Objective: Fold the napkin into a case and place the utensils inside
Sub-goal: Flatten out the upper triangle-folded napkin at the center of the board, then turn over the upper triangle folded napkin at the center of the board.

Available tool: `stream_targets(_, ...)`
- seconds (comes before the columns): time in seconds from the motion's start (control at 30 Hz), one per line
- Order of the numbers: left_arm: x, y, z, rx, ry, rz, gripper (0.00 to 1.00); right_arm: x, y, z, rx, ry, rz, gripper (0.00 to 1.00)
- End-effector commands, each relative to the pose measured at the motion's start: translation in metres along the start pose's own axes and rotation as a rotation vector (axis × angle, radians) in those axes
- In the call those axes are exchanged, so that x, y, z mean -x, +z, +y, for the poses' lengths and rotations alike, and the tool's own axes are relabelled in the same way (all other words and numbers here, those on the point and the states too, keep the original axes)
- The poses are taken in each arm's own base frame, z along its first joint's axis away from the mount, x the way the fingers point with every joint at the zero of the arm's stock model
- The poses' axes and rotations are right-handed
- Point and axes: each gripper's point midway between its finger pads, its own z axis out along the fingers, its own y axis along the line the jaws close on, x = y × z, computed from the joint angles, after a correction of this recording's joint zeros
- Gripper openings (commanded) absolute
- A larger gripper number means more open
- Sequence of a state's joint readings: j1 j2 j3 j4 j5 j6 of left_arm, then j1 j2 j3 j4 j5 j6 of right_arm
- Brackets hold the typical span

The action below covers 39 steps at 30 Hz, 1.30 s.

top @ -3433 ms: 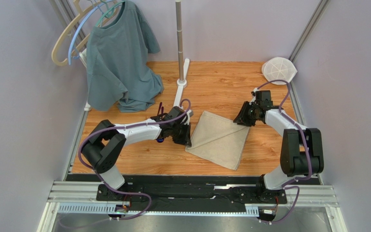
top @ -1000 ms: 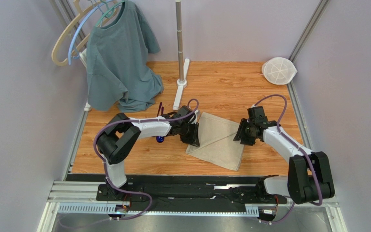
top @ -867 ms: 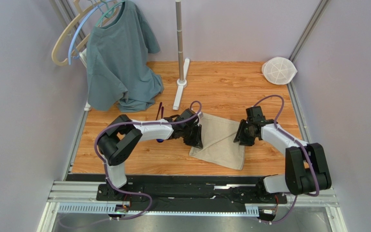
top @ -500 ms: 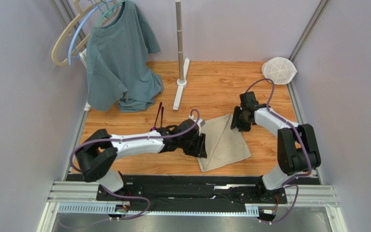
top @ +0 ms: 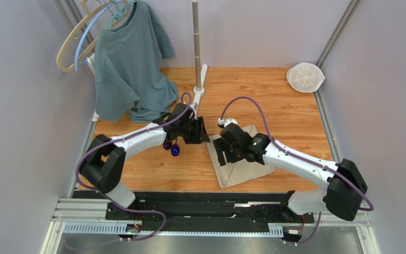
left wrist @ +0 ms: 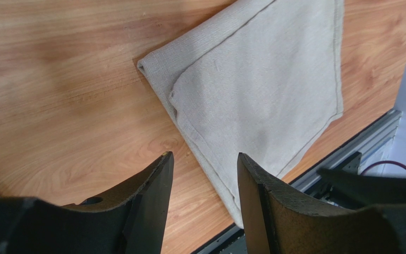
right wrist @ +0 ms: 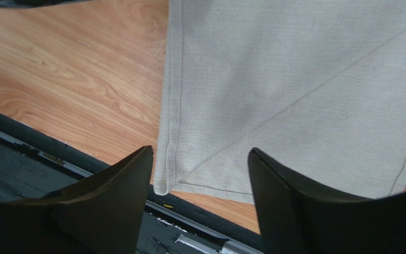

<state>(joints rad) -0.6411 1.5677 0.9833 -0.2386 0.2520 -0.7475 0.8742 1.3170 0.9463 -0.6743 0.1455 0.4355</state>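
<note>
L arm [top: 141, 138]: reaches fwd from its base and bends to the right, wrist near the foot of the pole stand [top: 196, 47].
L gripper [top: 196, 131]: hangs over bare wood of the table [top: 279, 106], near the far-left corner of the napkin [top: 242, 172]. It is released, fingers [left wrist: 155, 185] apart w/ nothing btw them.
R arm [top: 300, 161]: stretched long and low across the table to the left, forearm passing above the right part of the napkin.
R gripper [top: 222, 152]: above the left part of the napkin. It is released, jaws wide, no cloth pinched; the wrist view shows the cloth lying flat under it.
Napkin, place: near-centre of the table, one corner close to the front rail.
Napkin, look: beige-tan, folded flat. Left wrist view shows an upper layer lying a little inside the lower one at the corner; right wrist view shows a stitched hem and a diagonal crease.
Inside the napkin: cannot tell if a pocket is formed.
Spoons [top: 171, 147]: on the wood left of the napkin, apart from it; two purple bowls side by side, handles hidden under the L arm.
Other: grey-green T-shirt [top: 131, 69] w/ hangers [top: 80, 37] at far left, white mesh disc [top: 305, 77] at far right corner.
</note>
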Motion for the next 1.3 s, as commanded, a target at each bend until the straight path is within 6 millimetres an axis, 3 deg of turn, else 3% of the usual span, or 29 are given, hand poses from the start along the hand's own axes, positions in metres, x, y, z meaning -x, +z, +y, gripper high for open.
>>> stream_targets(0.0, 0.007, 0.021, -0.018, -0.082, -0.024, 0.023, 0.56, -0.011, 0.012, 0.009, -0.054, -0.033, -0.015, 0.65)
stream_targets(0.07, 0.006, 0.035, -0.012, -0.067, -0.037, 0.033, 0.56, -0.022, 0.021, 0.018, -0.053, -0.074, -0.001, 0.58)
stream_targets(0.33, -0.001, 0.065, 0.017, 0.051, -0.086, 0.065, 0.56, -0.041, 0.042, 0.044, 0.0, -0.115, 0.03, 0.62)
stream_targets(0.57, -0.014, 0.082, 0.032, 0.091, -0.129, 0.108, 0.44, -0.045, 0.049, 0.05, 0.0, -0.154, 0.04, 0.62)
stream_targets(0.8, -0.011, 0.083, 0.038, 0.112, -0.124, 0.078, 0.31, -0.063, 0.057, 0.048, -0.035, -0.179, 0.084, 0.5)
stream_targets(1.17, -0.006, 0.082, 0.039, 0.131, -0.107, 0.067, 0.14, -0.093, 0.072, 0.024, -0.127, -0.151, 0.145, 0.47)
stream_targets(1.27, -0.006, 0.081, 0.039, 0.129, -0.103, 0.067, 0.07, -0.1, 0.076, 0.023, -0.137, -0.15, 0.171, 0.35)
